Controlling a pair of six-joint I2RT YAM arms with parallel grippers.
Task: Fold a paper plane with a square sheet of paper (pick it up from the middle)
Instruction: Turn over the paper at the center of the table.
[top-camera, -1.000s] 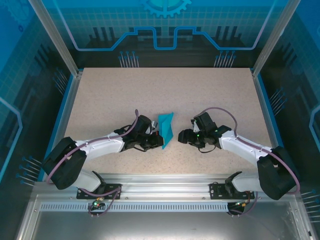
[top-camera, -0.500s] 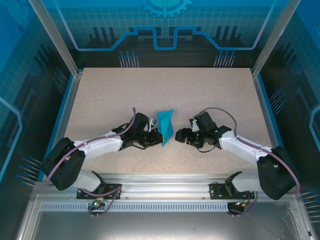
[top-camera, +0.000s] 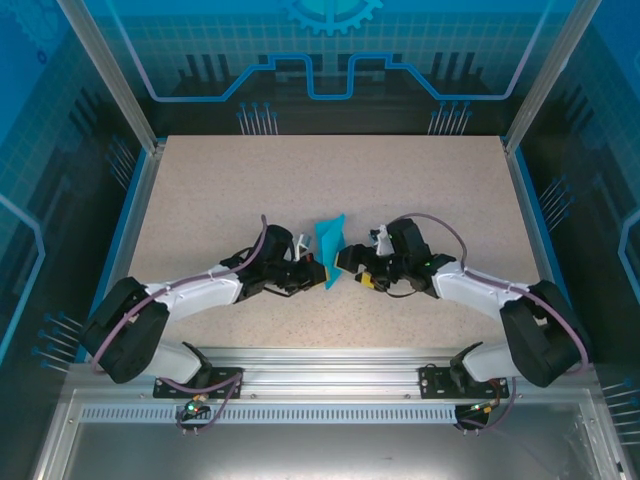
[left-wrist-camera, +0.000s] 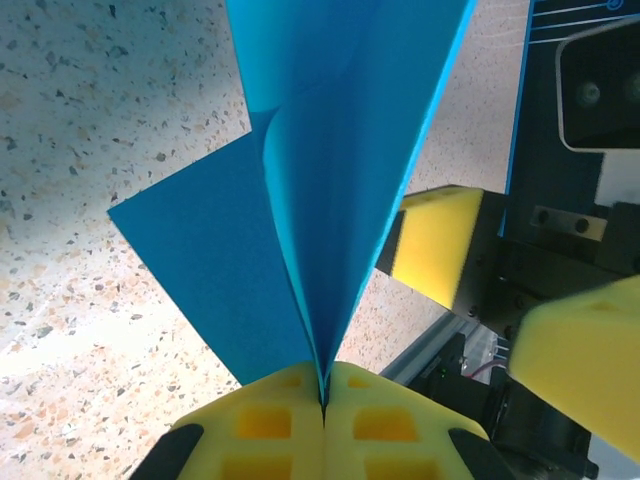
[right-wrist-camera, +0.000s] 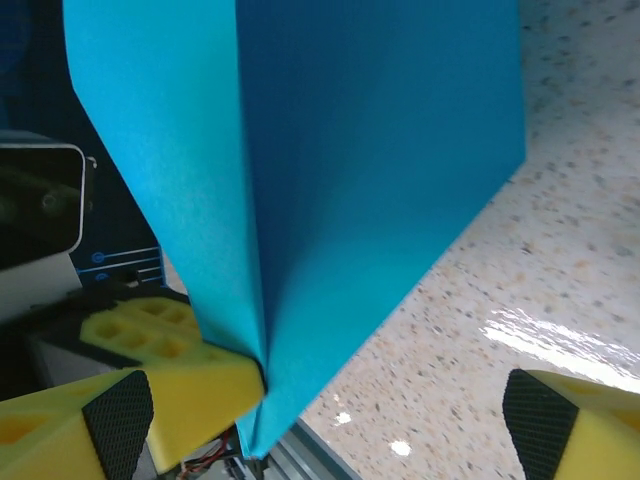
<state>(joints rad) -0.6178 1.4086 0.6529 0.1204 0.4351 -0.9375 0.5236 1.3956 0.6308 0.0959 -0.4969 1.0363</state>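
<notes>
paper, teal and folded (top-camera: 330, 248), stands at frame centre, pinched at its lower tip by the closed left gripper (left-wrist-camera: 323, 405); the right gripper (top-camera: 350, 262) gapes wide just beside it. closing off-crease could crumple the layers or tug it loose.

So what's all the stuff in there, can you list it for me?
folded paper sheet: one, teal-blue, standing up mid-table
table: one, speckled beige, under everything
wall panels: several, see-through blue, around the table
metal rail: one, silver, along the table's near edge
left arm: one, white and black, reaching in from the left
right arm: one, white and black, reaching in from the right
left gripper: one, yellow pads, shut on the paper's lower tip
right gripper: one, yellow pads, open beside the paper
</notes>
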